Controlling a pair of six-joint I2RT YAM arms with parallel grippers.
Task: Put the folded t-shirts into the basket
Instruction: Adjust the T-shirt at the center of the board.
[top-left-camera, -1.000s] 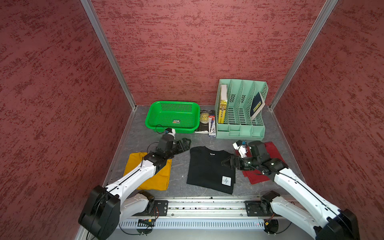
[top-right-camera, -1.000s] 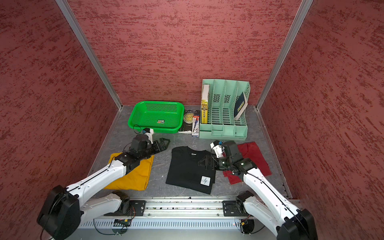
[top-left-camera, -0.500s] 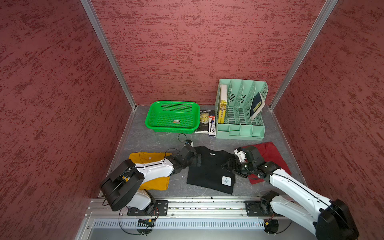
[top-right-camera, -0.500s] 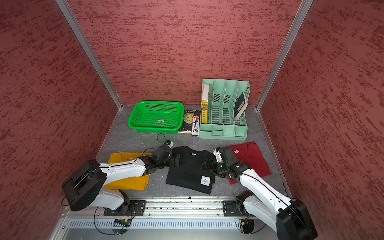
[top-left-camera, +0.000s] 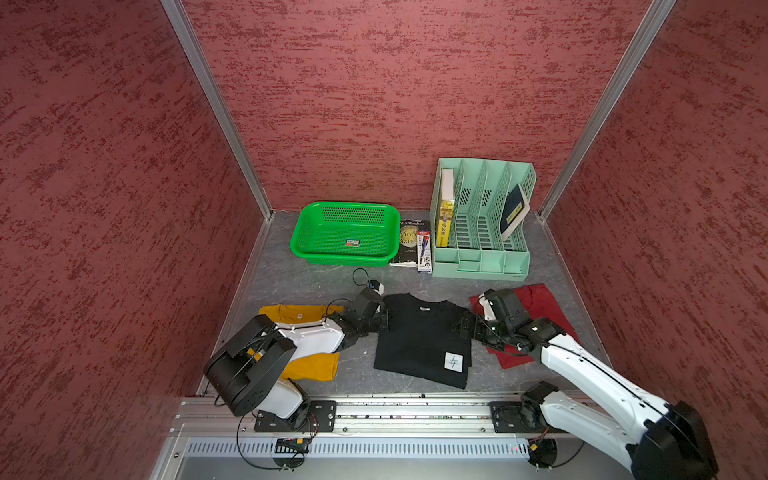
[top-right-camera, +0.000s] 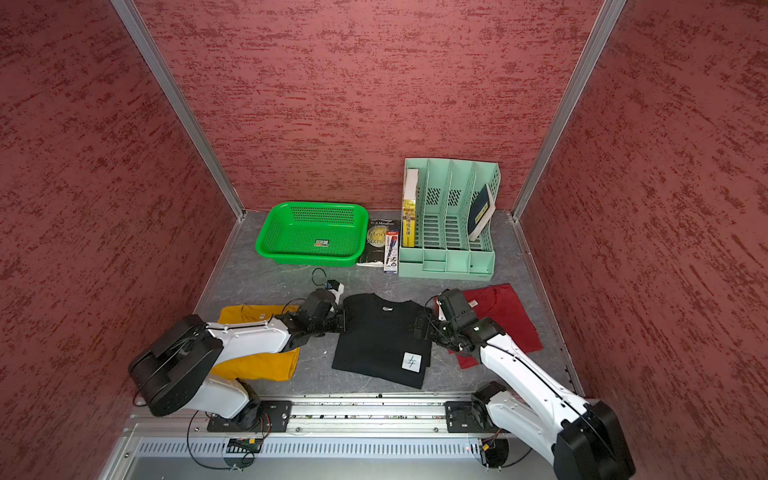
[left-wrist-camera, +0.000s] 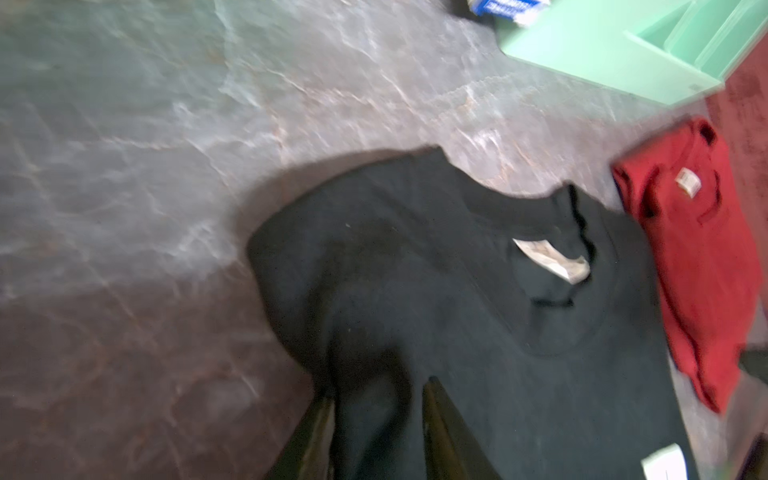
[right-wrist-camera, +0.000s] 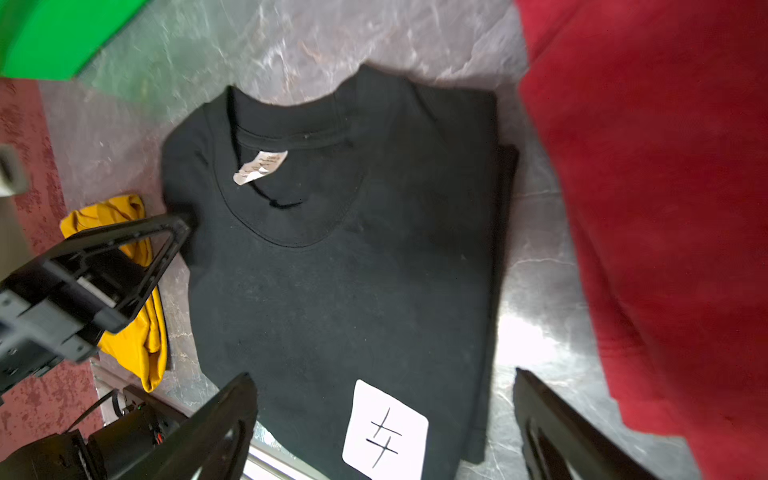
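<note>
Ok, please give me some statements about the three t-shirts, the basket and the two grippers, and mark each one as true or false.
1. The green basket holds no t-shirt. True.
2. The yellow t-shirt lies on top of the black t-shirt. False: it lies beside it on the table, partly under the left arm.
3. The right gripper has its jaws wide open. True.
4. The red t-shirt stands inside the mint-green file organiser. False: it lies flat on the table in front of it.
5. The left gripper has black cloth between its jaws. True.
</note>
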